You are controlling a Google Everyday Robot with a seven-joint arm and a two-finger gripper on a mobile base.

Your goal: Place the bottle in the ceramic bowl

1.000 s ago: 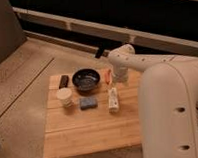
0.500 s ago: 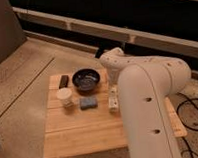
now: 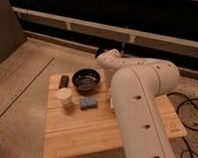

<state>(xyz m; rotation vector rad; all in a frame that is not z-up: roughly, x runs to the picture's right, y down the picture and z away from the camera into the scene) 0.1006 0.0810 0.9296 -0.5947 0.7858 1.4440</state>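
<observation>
- The white robot arm (image 3: pixel 138 99) fills the right half of the camera view, bending at a rounded joint (image 3: pixel 107 58) above the far edge of the bench (image 3: pixel 80 132) and widening towards the camera.
- The tool is not visible. It lies somewhere behind the arm over the right part of the bench, and I cannot tell whether it is released, clenched or grasping something.
- The bottle is not visible either. The arm covers the strip of bench just right of the bowl and the sponge, so I cannot tell where the bottle is.
- The ceramic bowl (image 3: pixel 87 88) stands upright near the far middle of the wooden slatted bench. It is dark and glossy, and its speckled inside is open to view.
- A small dark block (image 3: pixel 64 81) lies just left of the bowl, near the far left corner of the bench.
- A short white cup (image 3: pixel 65 97) stands upright in front of that block, near the bowl but apart from it.
- A blue-grey sponge (image 3: pixel 86 102) lies flat just right of the cup, in front of the bowl and close to the arm's edge.
- The near half of the bench shows bare slats.
- Black cables (image 3: pixel 192 108) trail over the speckled floor (image 3: pixel 17 80) to the right of the bench.
</observation>
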